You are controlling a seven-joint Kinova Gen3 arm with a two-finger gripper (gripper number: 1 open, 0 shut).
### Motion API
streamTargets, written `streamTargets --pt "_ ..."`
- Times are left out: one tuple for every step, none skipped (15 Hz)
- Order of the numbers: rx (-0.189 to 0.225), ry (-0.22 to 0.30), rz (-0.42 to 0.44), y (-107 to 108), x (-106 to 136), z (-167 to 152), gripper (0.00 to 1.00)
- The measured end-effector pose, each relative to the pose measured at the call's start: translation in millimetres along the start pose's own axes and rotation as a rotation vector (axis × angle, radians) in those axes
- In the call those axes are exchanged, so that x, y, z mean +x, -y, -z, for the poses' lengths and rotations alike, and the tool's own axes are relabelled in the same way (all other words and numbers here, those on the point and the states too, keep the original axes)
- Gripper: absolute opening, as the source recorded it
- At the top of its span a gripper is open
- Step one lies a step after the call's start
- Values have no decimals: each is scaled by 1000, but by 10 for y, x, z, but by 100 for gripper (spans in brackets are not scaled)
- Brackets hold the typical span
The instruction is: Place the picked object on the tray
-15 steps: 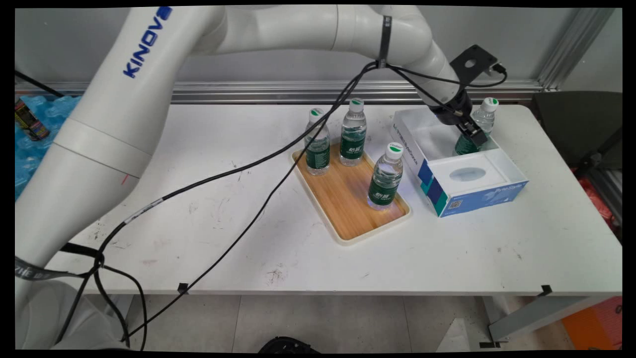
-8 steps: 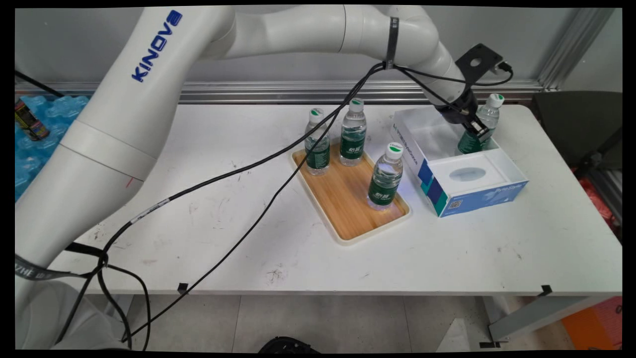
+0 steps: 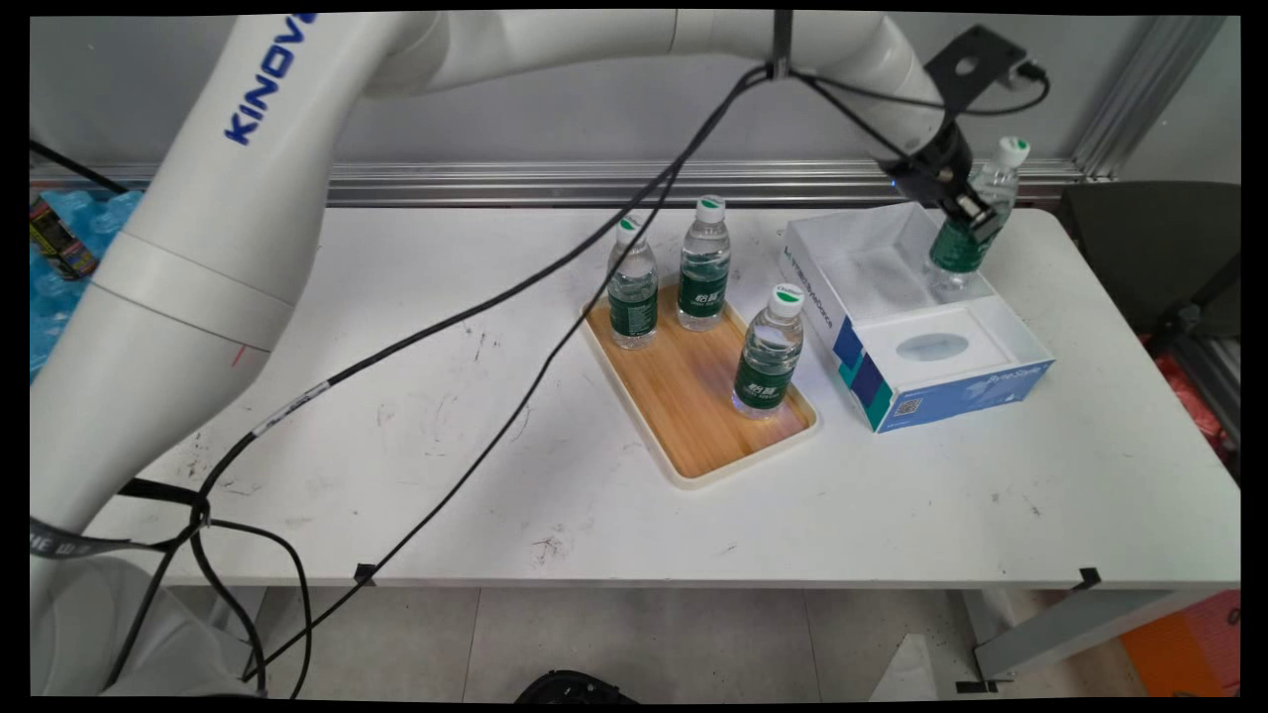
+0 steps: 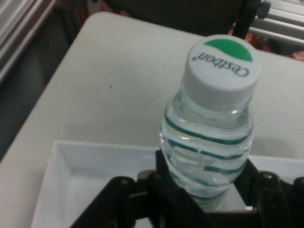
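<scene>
My gripper [image 3: 969, 213] is shut on a clear water bottle [image 3: 976, 220] with a green label and a white cap, held tilted above the open white and blue box [image 3: 897, 327] at the table's far right. The hand view shows the same water bottle [image 4: 209, 137] gripped between the black fingers [image 4: 164, 183], over the box's white wall [image 4: 61, 161]. Its bottom hangs over the box's far compartment. Three similar bottles stand on a wooden tray [image 3: 693, 396]: one at the back left [image 3: 632, 285], one at the back [image 3: 704, 264], one at the front right [image 3: 769, 351].
Black cables [image 3: 495, 337] hang from the arm across the table's left half. A dark chair [image 3: 1159, 257] stands past the table's right end. Blue packaging [image 3: 69, 238] lies off the left edge. An aluminium rail [image 3: 555, 183] runs along the wall.
The gripper has risen and shifted right with the bottle in it, lifting the bottle up out of the box's far compartment. The bottles on the tray have not moved.
</scene>
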Motion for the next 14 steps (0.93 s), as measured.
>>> streamTargets --pt "-1 -2 -6 -2 56 94 0" --pt "-2 -3 -13 -9 107 177 0" --pt "-3 -3 -20 -11 156 279 0" --pt "-5 -3 -31 -19 206 389 0" --pt "-7 -2 -41 -28 249 487 0" --pt "-11 1 -55 -37 288 599 0" --pt "-17 5 -71 -44 316 717 0" --pt "-21 9 -84 -45 334 821 0" --pt "-27 15 -99 -45 346 938 0" --pt "-32 21 -113 -33 348 1064 0" --pt "-39 27 -127 -26 345 1171 0" --pt "-44 32 -135 -15 333 1248 0" --pt "-50 38 -145 10 304 1375 0" --pt "-61 48 -160 27 263 1509 0"
